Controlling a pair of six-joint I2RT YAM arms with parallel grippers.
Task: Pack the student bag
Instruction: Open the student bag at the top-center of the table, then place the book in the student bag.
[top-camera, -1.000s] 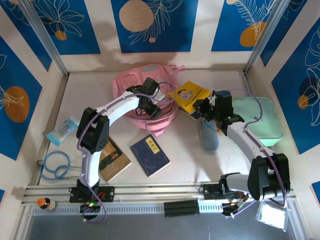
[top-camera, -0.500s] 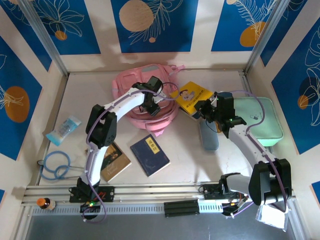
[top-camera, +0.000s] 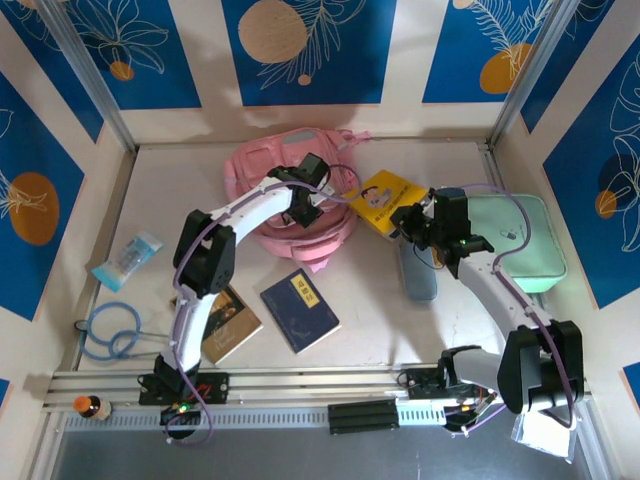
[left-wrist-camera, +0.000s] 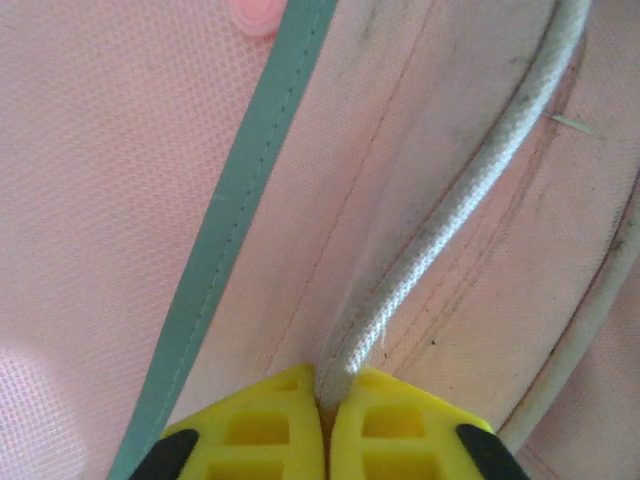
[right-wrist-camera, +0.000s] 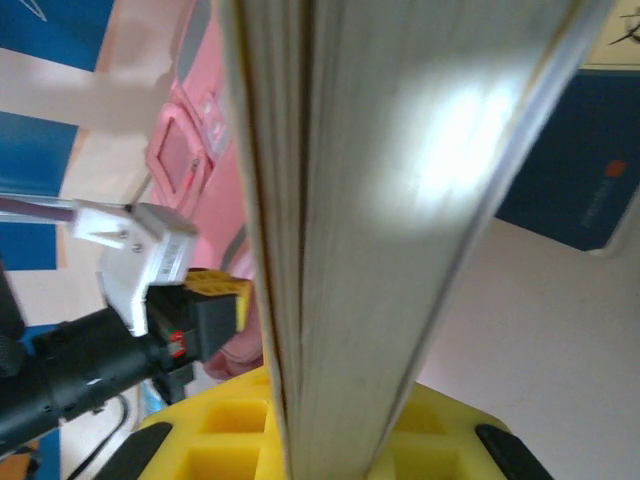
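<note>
Left wrist: student bag (left-wrist-camera: 90, 200) is pink mesh with grey piping (left-wrist-camera: 455, 215).

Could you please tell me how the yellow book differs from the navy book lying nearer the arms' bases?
The yellow book has a bright cover with a picture; the navy book is dark with a small label. The yellow book is clamped in the right gripper beside the student bag; the navy book lies flat on the table, untouched. Both are thin rectangles.
</note>
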